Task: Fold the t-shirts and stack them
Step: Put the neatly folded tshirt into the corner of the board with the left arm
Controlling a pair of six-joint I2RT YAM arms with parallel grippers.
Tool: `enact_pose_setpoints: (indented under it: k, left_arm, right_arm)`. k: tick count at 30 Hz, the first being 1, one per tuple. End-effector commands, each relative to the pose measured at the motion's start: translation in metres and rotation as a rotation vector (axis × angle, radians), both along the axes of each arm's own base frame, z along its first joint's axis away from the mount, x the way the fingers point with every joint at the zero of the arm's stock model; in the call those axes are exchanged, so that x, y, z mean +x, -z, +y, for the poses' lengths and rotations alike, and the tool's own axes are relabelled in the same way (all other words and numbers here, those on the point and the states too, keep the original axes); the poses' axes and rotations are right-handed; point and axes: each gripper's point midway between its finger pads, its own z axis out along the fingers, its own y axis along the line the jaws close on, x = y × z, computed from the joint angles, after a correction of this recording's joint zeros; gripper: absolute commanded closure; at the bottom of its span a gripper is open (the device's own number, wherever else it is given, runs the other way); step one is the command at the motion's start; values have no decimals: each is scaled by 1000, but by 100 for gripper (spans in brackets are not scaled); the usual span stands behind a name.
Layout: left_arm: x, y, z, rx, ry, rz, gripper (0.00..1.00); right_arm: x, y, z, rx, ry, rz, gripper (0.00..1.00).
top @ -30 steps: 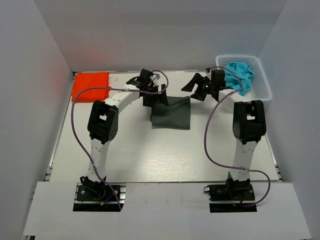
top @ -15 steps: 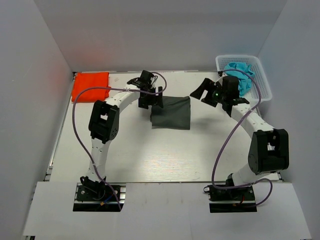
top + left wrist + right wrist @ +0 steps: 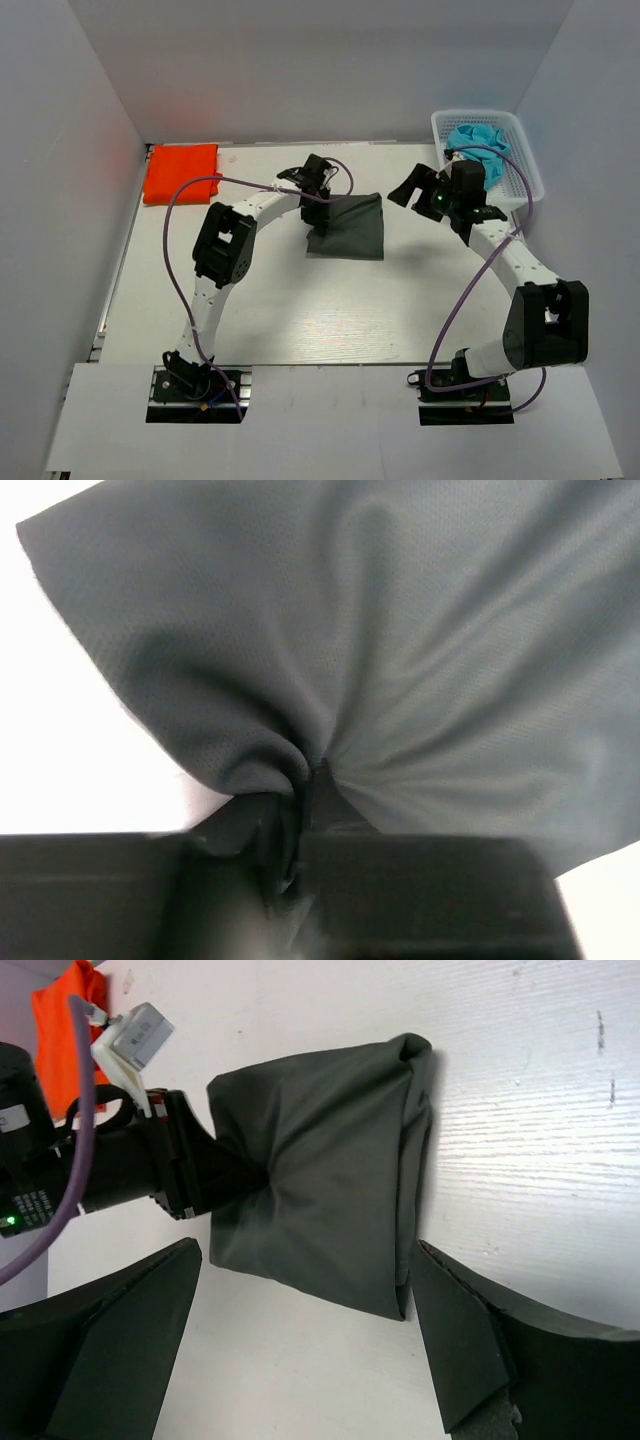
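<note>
left gripper [image 3: 322, 205] clamped on the charcoal t-shirt [image 3: 352, 228], at its left edge
right gripper [image 3: 412, 188] hangs spread wide off the shirt's right side; best lift slow so the fold holds

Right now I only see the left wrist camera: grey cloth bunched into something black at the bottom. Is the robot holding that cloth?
Observer: Yes. The right wrist camera shows the left arm's fingers shut on one edge of the dark grey t-shirt, which lies folded on the table.
Operator: Is the other arm helping?
Observer: No. In the top camera the right arm's fingers are open and hold nothing, off to the right of that shirt.
Operator: Is there a second shirt anywhere?
Observer: Yes, an orange-red t-shirt lies folded in the table's far left corner, apart from both arms.
</note>
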Motion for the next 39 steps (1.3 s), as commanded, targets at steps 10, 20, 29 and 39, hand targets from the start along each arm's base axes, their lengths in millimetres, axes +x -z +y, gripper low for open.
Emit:
enact_pose_setpoints:
  k: [10,20,29,39]
  left_arm:
    - [30,-56,67,303,-5,-208,100]
    - [73,-149,150,436,108,-441,100]
    - [103,-201,233,590,177,-611,100]
    - [140,-258,307,589,37,-762,100]
  right_arm:
    - [-4,1,-30,-120,111,-32,10]
    - [-15,13,-43,-161,164,9,10]
    - [-16,15,-47,-183,174,28,10]
    - [-9,9,-42,-169,160,39,10]
